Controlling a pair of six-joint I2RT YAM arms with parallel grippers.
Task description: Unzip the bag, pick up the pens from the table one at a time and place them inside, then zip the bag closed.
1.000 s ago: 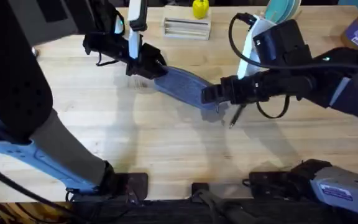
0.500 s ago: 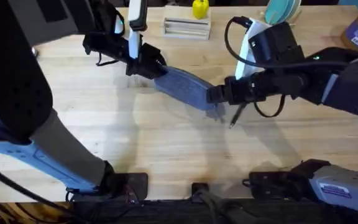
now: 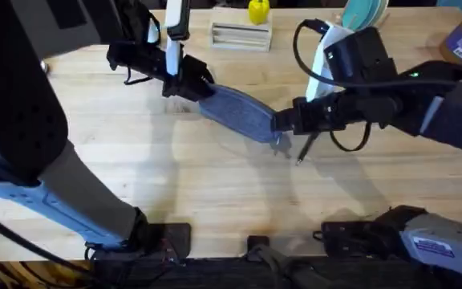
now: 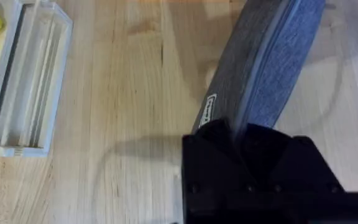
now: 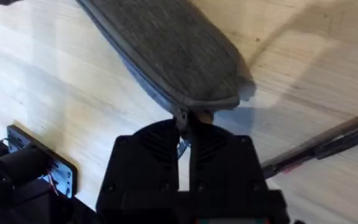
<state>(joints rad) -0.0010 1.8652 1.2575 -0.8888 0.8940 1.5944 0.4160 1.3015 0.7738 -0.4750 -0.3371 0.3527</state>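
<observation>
The bench [image 3: 215, 185], a light wooden plank top with clear grain, has the bag [image 3: 235, 112] held slantwise above it, a little toward its far edge, roughly midway between the left and right edges. The bag is a long blue-grey fabric pouch with rounded ends, its zipper seam running along the length and, as far as can be seen, not yet opened. The left gripper [image 3: 184, 84] is pressed together on the pouch's far-left end, most likely to anchor it so the fabric stays taut. The right gripper [image 3: 282, 124] is pinched on the small metal pull [image 5: 180, 147] at the opposite, nearer end, a hold that suits drawing the zipper along against the left arm's anchor. One slim black pen [image 3: 305, 149] with a silvery tip lies on the wood just beside that end of the pouch, toward the right edge, waiting to go inside.
</observation>
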